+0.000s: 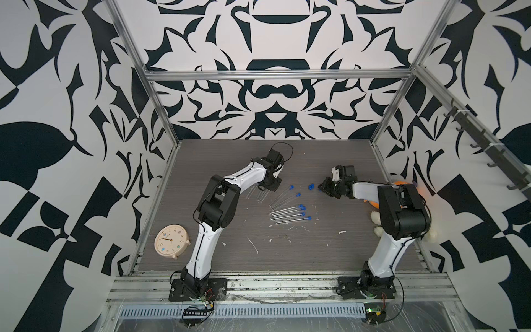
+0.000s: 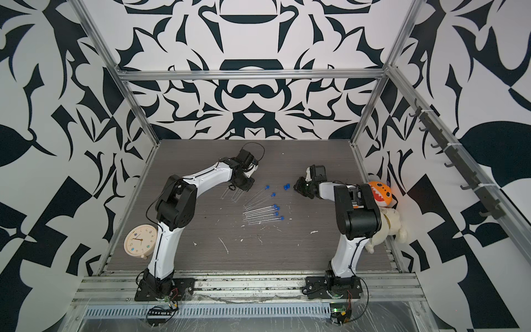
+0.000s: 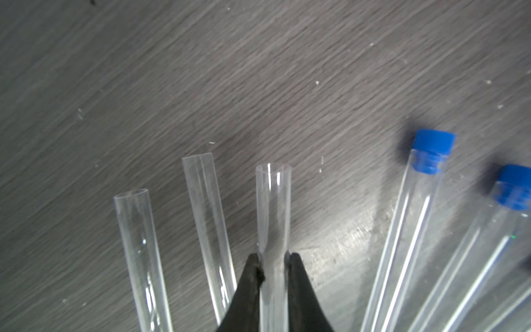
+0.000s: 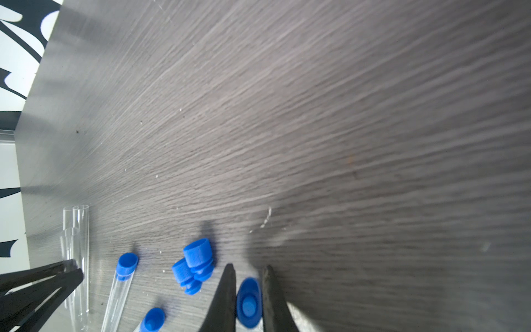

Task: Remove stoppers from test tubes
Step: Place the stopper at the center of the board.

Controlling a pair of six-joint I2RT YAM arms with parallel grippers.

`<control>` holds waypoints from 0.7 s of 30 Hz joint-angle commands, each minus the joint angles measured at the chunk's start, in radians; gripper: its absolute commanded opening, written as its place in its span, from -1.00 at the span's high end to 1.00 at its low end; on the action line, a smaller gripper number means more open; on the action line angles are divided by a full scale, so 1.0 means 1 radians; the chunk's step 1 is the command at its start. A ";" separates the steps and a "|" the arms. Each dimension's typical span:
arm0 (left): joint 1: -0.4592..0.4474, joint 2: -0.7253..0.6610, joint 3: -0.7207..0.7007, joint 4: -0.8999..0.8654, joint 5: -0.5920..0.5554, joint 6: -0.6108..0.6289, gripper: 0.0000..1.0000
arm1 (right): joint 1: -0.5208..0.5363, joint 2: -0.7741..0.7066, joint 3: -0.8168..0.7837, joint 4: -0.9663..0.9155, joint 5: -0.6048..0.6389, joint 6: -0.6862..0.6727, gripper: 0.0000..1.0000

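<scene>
Pinching a likely slick, breakable test tube (image 3: 273,201) near its open end with my left gripper (image 3: 274,257); right gripper (image 4: 248,268), three o'clock from it, is squeezing a featherlight stopper (image 4: 248,301).

Bright even light, soft shadows. Top views bowed at 3, 9 o'clock. Wrist views blurred; table (image 3: 339,253) glare.
</scene>
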State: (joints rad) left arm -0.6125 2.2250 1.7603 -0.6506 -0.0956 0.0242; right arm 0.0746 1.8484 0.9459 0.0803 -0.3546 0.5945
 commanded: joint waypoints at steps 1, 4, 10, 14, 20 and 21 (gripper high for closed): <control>0.001 0.023 0.030 -0.030 -0.021 -0.016 1.00 | 0.005 -0.013 0.004 -0.030 0.040 -0.013 0.65; -0.003 0.030 0.026 -0.027 -0.038 -0.017 1.00 | 0.004 -0.031 0.005 -0.036 0.043 -0.015 0.59; -0.006 0.029 0.026 -0.028 -0.042 -0.024 0.79 | 0.005 -0.068 0.015 -0.053 0.040 -0.020 0.47; -0.008 0.022 0.028 -0.030 -0.035 -0.026 0.62 | 0.007 -0.101 0.023 -0.080 0.052 -0.036 0.41; -0.007 0.014 0.046 -0.044 -0.025 -0.027 0.47 | 0.008 -0.155 0.034 -0.116 0.067 -0.055 0.39; -0.007 0.013 0.051 -0.048 -0.023 -0.027 0.43 | 0.007 -0.162 0.036 -0.121 0.068 -0.059 0.38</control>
State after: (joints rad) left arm -0.6167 2.2360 1.7779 -0.6678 -0.1314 0.0013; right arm 0.0761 1.7309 0.9463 -0.0128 -0.3084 0.5636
